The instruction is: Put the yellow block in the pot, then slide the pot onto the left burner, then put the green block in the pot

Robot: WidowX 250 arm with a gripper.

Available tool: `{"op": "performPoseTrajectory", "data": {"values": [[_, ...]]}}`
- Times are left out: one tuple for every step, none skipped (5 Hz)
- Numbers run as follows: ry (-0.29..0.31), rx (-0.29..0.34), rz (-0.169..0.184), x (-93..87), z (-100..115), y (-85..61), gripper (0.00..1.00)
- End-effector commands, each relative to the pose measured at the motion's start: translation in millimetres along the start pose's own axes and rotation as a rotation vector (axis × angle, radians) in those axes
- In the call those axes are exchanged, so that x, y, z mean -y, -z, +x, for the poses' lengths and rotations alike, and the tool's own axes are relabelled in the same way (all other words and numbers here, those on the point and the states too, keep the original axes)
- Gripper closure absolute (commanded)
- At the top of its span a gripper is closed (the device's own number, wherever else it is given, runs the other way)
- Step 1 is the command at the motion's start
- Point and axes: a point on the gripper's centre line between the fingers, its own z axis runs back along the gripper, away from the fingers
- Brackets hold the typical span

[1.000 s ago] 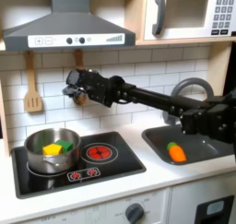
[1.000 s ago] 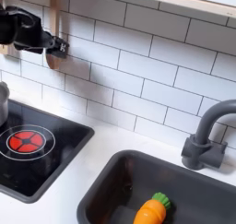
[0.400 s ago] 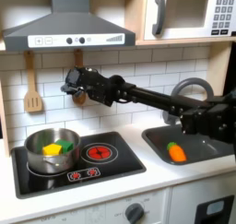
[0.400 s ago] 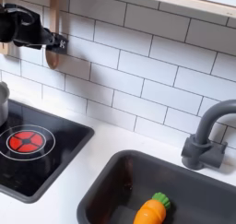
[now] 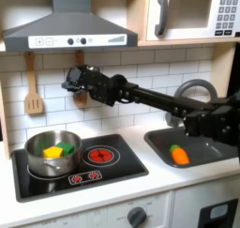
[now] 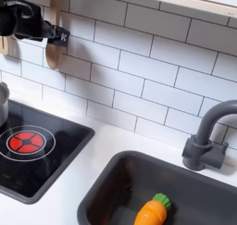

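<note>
The silver pot (image 5: 52, 153) stands on the black stovetop's left side in the first exterior view, hiding the left burner beneath it. Inside it lie the yellow block (image 5: 53, 152) and, just to the right, the green block (image 5: 67, 147). My gripper (image 5: 70, 80) hangs high above the pot, in front of the white tiles, open with nothing in it. In the second exterior view the gripper (image 6: 7, 25) is at the upper left edge and a sliver of the pot (image 6: 2, 105) shows at the left edge.
A red-ringed burner (image 5: 99, 156) lies bare to the right of the pot. An orange carrot toy (image 5: 178, 155) lies in the dark sink (image 6: 120, 178) below the grey faucet (image 6: 209, 136). A wooden spatula (image 5: 33, 93) hangs on the wall. The range hood (image 5: 66, 30) is overhead.
The gripper has risen a little. The pot and both blocks have stayed put.
</note>
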Motion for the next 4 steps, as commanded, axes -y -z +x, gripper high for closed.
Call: {"op": "performPoseTrajectory", "data": {"values": [[0.036, 0.050, 0.024, 1.9, 1.1, 8.2, 0.00], [0.049, 0.061, 0.015, 6.0, 4.8, 10.3, 0.00], [0.049, 0.065, 0.023, 6.1, 4.8, 8.1, 0.03], [0.055, 0.061, 0.039, 4.7, 1.2, 9.0, 1.00]]}}
